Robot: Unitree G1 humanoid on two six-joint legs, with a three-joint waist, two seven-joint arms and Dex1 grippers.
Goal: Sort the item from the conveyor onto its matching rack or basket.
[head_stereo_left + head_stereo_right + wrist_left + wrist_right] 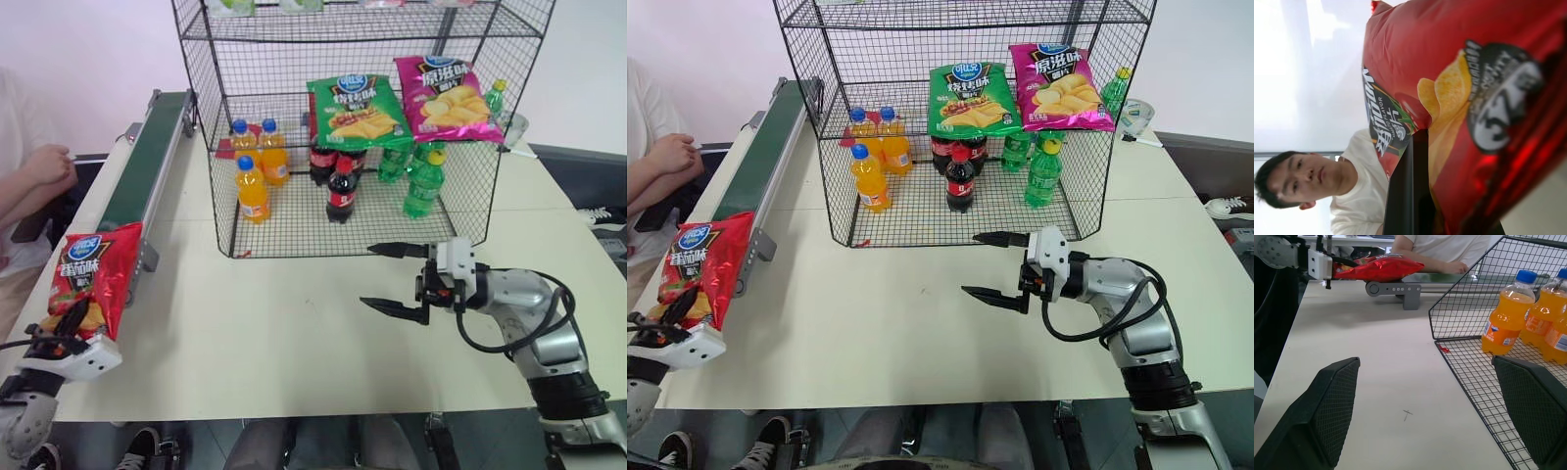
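The item, a shiny red crisp bag (93,274), lies at the near end of the dark green conveyor (147,157), at the table's left edge. My left gripper (64,328) is shut on the bag's lower edge; one black finger (1410,196) presses against the foil. The right wrist view shows the bag (1381,269) lying level over the conveyor's grey end. My right gripper (367,276) hovers open over the table, pointing left, just in front of the black wire rack (294,230), with nothing between its fingers (1322,416).
On the rack's middle tier sit a green bag (358,110) and a magenta bag (446,98). Orange bottles (253,186), a cola bottle (341,191) and green bottles (423,181) stand on its floor. A person (29,166) sits left of the conveyor.
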